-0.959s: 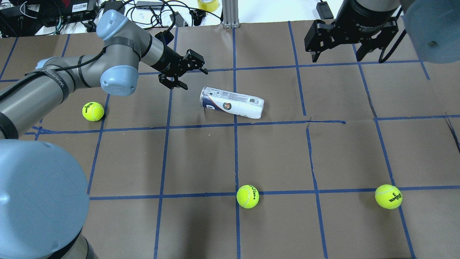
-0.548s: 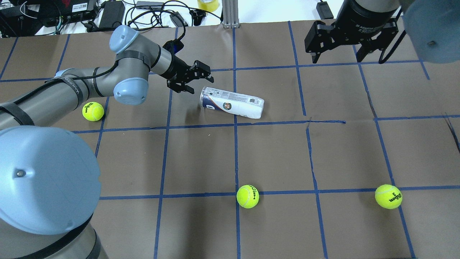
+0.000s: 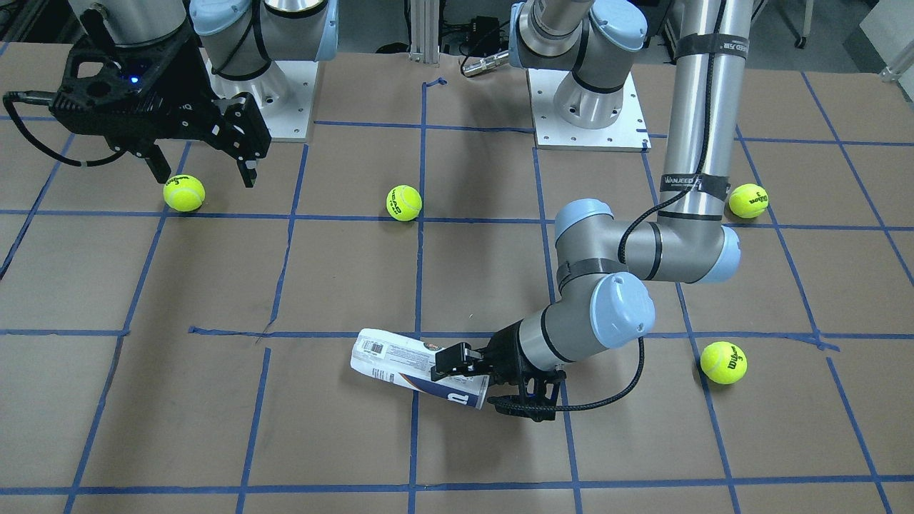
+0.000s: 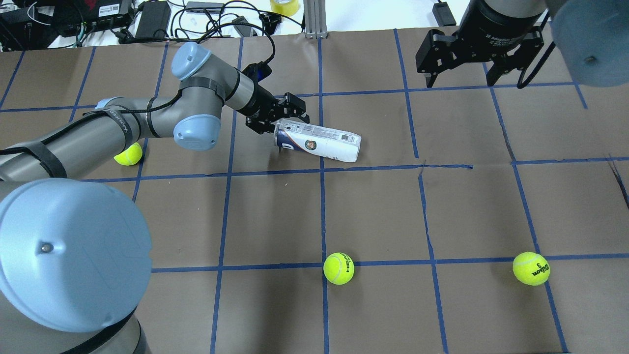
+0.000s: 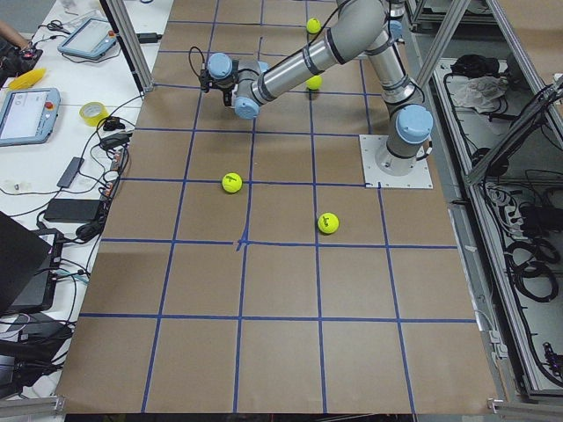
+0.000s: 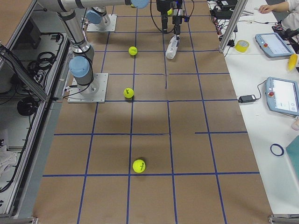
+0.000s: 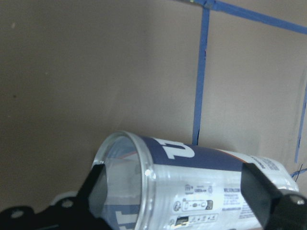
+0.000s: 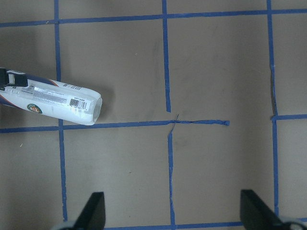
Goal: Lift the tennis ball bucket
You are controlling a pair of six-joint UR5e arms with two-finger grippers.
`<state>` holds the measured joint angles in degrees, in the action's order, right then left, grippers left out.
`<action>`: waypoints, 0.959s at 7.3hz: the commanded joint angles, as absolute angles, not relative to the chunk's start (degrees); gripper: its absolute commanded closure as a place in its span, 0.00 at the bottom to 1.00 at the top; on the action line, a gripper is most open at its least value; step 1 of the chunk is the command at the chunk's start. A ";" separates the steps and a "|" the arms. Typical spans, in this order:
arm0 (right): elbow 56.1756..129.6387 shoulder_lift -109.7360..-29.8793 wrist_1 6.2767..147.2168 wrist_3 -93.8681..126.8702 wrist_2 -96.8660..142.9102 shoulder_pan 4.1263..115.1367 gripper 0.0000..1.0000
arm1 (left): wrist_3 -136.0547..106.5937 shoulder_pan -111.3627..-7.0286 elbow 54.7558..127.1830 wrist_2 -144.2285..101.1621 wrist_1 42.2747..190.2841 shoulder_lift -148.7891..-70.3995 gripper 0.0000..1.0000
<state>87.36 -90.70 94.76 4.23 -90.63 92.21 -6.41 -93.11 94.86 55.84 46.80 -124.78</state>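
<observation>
The tennis ball bucket (image 4: 319, 141) is a clear can with a white label and a navy band. It lies on its side on the brown table; it also shows in the front view (image 3: 400, 365) and the left wrist view (image 7: 201, 187). My left gripper (image 4: 283, 119) is open a little above the table. Its jaws stand on either side of the can's navy open end, also seen from the front (image 3: 477, 382) and in the left wrist view (image 7: 177, 194). My right gripper (image 4: 459, 74) is open and empty, held high over the far right of the table.
Yellow-green tennis balls lie loose: one half under my left forearm (image 4: 127, 154), one at front centre (image 4: 338, 268), one at front right (image 4: 530, 268). The front view shows another near the left arm's base (image 3: 747, 200). Cables and boxes (image 4: 147, 17) lie beyond the far edge.
My left arm has swung right and down toward the can; its open gripper now straddles the can's navy end. The can and the right arm have not moved.
</observation>
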 commanded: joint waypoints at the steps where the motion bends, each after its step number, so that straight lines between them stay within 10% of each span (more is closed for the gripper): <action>1: 87.45 -90.70 94.66 4.39 -90.62 92.20 0.00 | -11.99 -93.78 95.54 55.72 47.63 -124.63 1.00; 7: 87.63 -90.70 94.66 4.48 -90.70 92.20 0.00 | -28.21 -93.69 78.98 65.80 68.22 -118.23 1.00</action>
